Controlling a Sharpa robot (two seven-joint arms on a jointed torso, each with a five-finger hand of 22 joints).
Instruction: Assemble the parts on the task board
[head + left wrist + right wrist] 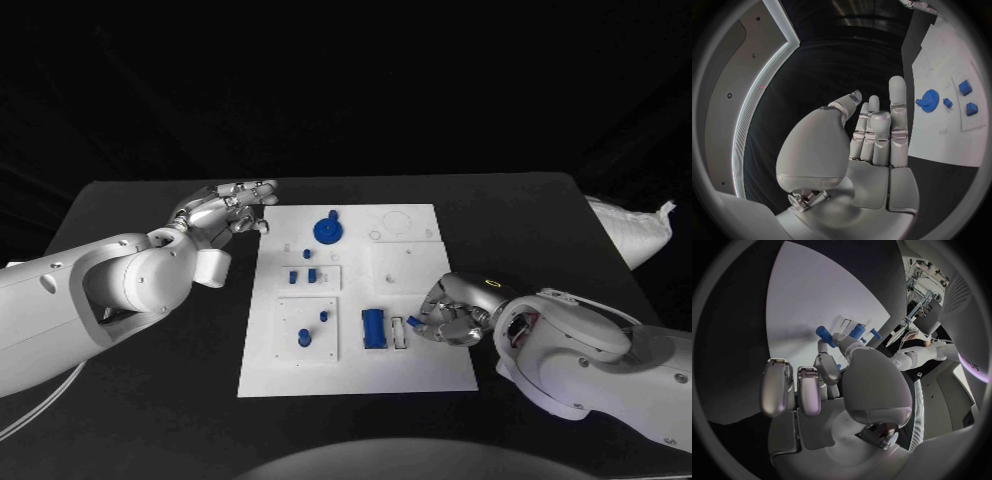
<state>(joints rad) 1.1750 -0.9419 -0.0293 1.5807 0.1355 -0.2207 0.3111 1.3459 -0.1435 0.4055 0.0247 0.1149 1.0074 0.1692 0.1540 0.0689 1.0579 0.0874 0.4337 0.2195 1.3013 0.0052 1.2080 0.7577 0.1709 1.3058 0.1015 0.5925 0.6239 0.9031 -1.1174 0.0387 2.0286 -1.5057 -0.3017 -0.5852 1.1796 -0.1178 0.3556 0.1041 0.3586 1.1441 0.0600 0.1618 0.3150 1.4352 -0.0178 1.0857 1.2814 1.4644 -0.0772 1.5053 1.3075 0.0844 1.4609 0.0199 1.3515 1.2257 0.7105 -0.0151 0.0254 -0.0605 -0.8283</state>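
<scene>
Nearest on the flat white task board [433, 370], close to its front edge: a blue cylinder lying in a slot, w/ a thin white frame [398, 333] just beside it. Right robot hand [450, 315] sits at the board's right side by that frame, fingers curled round a small blue part [413, 322] at its tips; in the right wrist view the part [822, 333] is half covered by the fingers [826, 360], so shape is hard to make out. On the front-left panel lie small blue pegs [306, 336]. Mid-board, two small blue blocks [302, 275]. Farther back, a blue gear-like disc [330, 231]. Faint outlines at back right, too pale to read. Left robot hand [231, 210] is over the black counter [144, 200] just off the board's back-left corner, fingers apart, holding nothing.
</scene>
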